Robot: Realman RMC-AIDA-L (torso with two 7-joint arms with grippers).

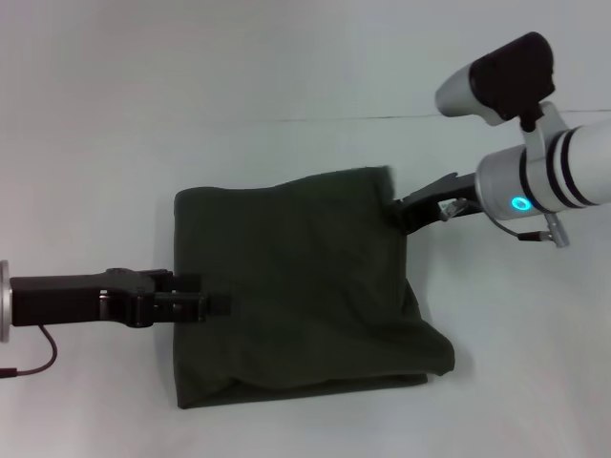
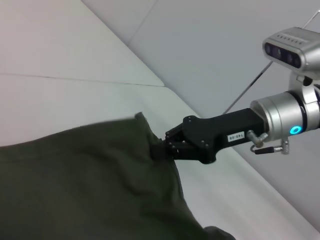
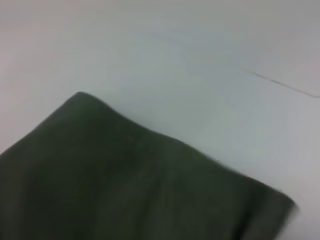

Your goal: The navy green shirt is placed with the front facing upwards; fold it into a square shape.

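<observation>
A pale, plain table (image 1: 286, 67) fills the scene, seen from above. At its middle lies the navy green shirt (image 1: 296, 296), already folded into a compact, roughly square bundle with only plain dark green cloth showing; no print or collar is seen. The bundle's near right corner bulges and sags outward, and its edges are not quite straight, so the fold is judged nearly complete, with only tidying, squaring of that corner and release of the cloth left to do. From the robot's left, a black arm reaches in level with the table, and the left end effector (image 1: 212, 303) rests at the middle of the shirt's left edge, its tips lying over the cloth; the fingers are open, not closed on the fabric. From the robot's right, a silver arm with a lit blue ring comes in, and the right end effector (image 2: 161, 148) is seen in the left wrist view closed narrowly on the shirt's far right corner, which is pinched and slightly raised. Nothing else is seen on the table.
</observation>
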